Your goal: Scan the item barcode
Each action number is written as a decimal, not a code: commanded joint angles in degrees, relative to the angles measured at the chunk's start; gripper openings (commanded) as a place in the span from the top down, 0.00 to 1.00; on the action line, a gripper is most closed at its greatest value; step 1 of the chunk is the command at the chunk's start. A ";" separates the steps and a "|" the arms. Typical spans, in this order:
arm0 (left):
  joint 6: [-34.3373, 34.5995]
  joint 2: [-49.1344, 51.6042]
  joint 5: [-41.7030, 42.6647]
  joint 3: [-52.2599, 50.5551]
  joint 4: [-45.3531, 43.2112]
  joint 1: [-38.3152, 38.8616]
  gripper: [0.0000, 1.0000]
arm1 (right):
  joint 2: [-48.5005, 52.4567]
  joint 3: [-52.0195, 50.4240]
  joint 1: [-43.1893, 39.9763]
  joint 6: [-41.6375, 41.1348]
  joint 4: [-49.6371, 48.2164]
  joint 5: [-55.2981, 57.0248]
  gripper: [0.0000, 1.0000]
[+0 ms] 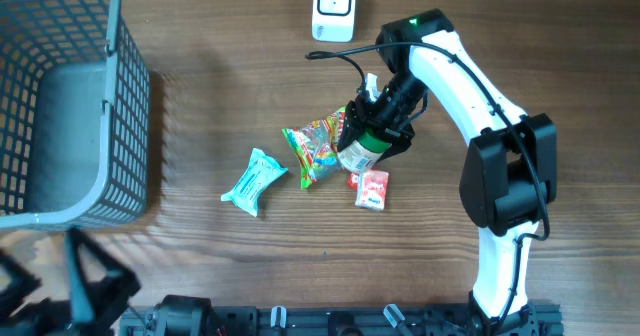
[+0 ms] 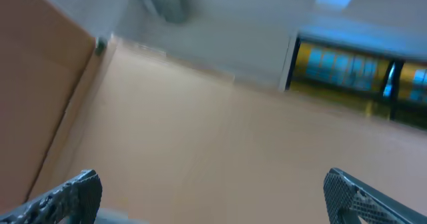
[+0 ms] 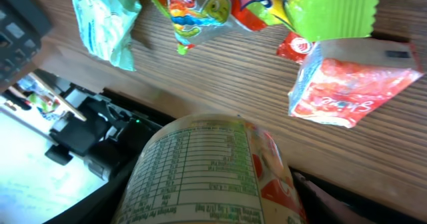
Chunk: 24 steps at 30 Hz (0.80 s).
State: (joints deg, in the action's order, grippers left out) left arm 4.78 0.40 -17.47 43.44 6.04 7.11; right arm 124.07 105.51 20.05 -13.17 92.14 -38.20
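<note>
In the middle of the table (image 1: 200, 106), the right claw (image 1: 372, 126) squeezes the bottle (image 1: 358, 154), likely so its label can face the white scanner (image 1: 333, 6). The left claw (image 2: 213, 201) is wide open.

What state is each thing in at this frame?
left gripper, open and empty
right gripper, shut on can
can, held, label showing
scanner, on table, untouched
basket, upright, empty
snack bag, lying on table
teal packet, lying on table
red packet, lying on table
</note>
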 commanded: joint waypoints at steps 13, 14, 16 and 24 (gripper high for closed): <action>-10.54 0.46 25.97 -7.72 28.33 0.44 0.00 | -0.33 1.36 -0.02 4.24 0.02 -3.37 0.27; -10.23 0.46 26.05 -9.18 28.26 0.44 0.00 | -0.33 1.36 -0.02 4.66 -0.37 -3.15 0.23; -10.12 0.46 26.16 -13.55 25.64 0.44 0.00 | -0.33 1.36 -0.02 5.81 -2.10 -1.55 0.22; -10.12 0.50 23.85 -24.09 23.85 0.44 0.00 | -0.33 1.36 -0.02 5.20 -3.72 -0.94 0.22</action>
State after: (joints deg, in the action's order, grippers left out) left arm -4.08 0.84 5.91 22.24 30.17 7.22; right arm 124.07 105.54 20.05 -8.88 89.08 -39.38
